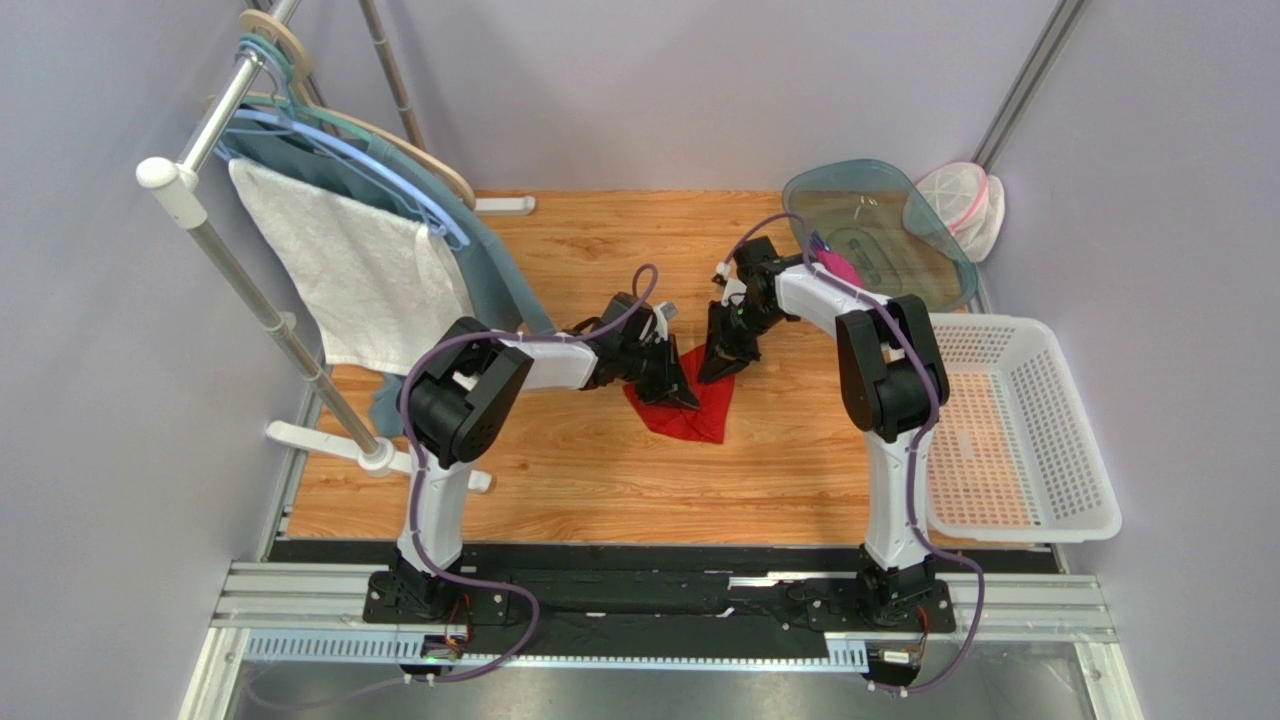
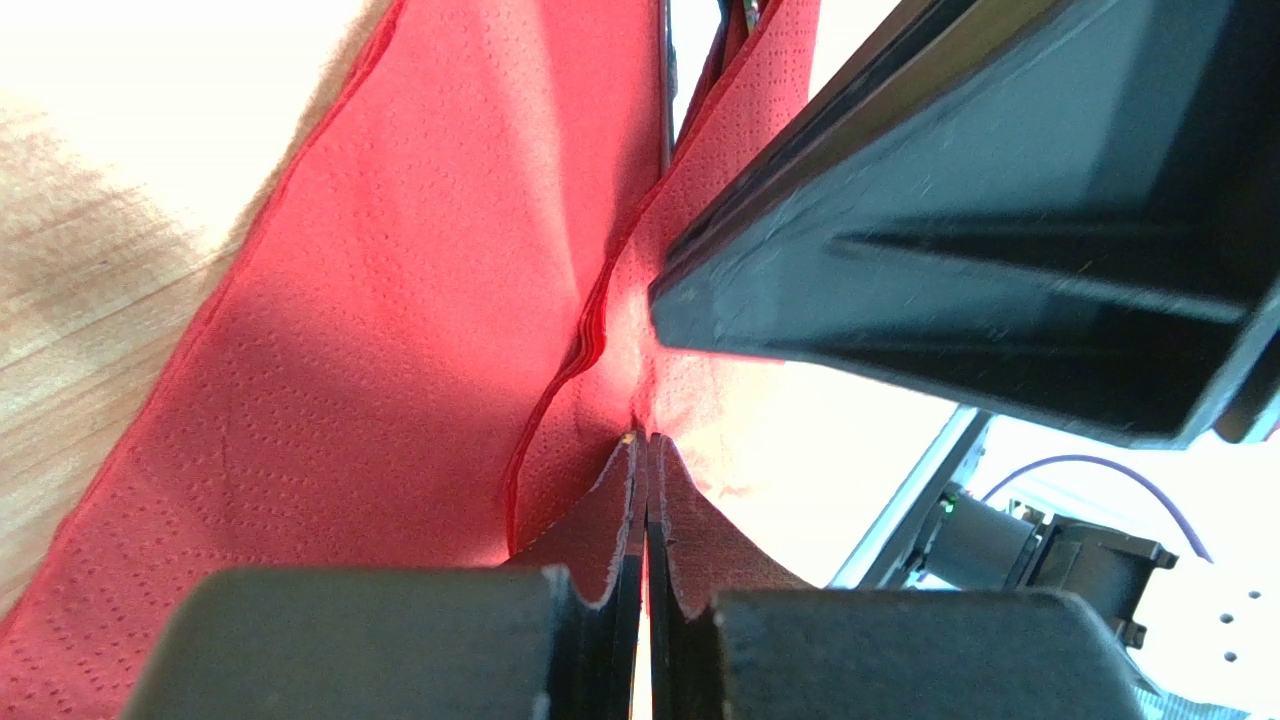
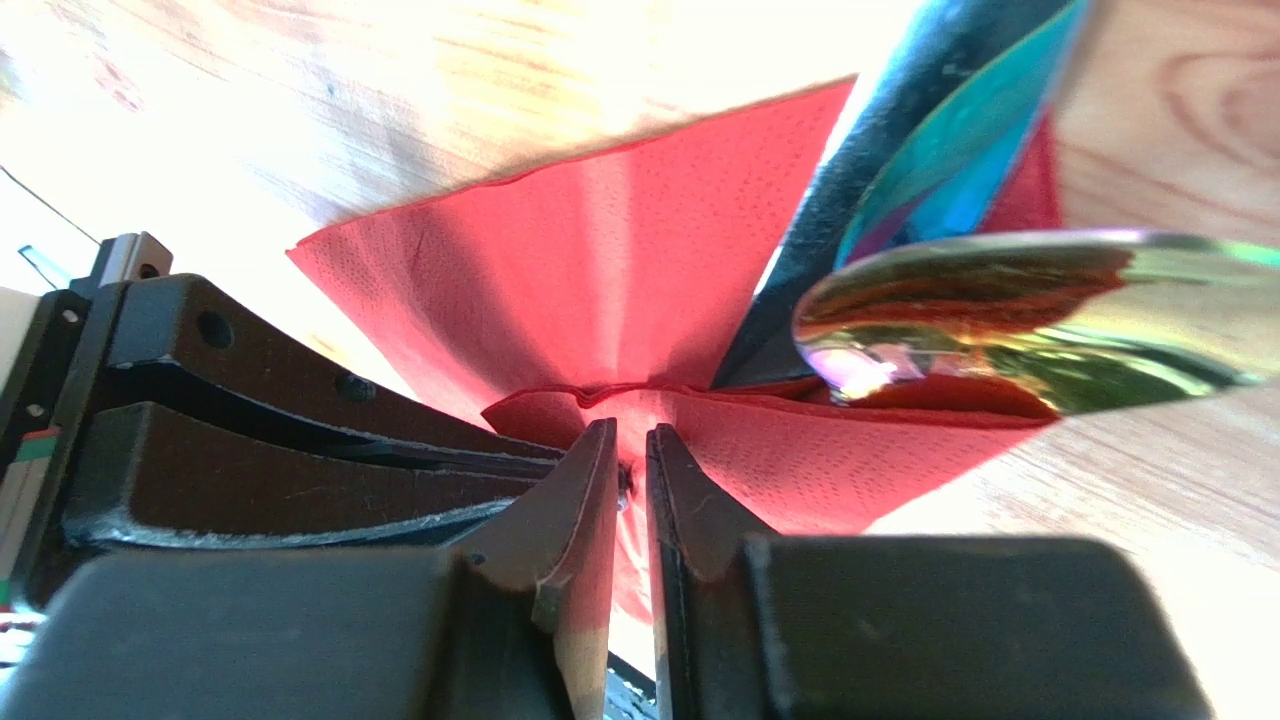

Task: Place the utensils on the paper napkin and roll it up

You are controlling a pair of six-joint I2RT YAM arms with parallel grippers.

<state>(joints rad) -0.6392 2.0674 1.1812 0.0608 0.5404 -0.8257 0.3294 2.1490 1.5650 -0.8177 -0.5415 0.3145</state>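
The left gripper point(image 2: 646, 446) pinches the paper napkin's point(image 2: 376, 375) raised middle fold; the right gripper point(image 3: 633, 450), narrowly parted, faces that fold beside the utensils point(image 3: 1022, 323).

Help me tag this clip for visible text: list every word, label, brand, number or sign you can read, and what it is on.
No text can be read in any view.
The paper napkin is plain red with no print.
The utensils are shiny metal and show no stamp.
The white basket shows no label.
The tinted lid has faint marks showing through it, too small to read.
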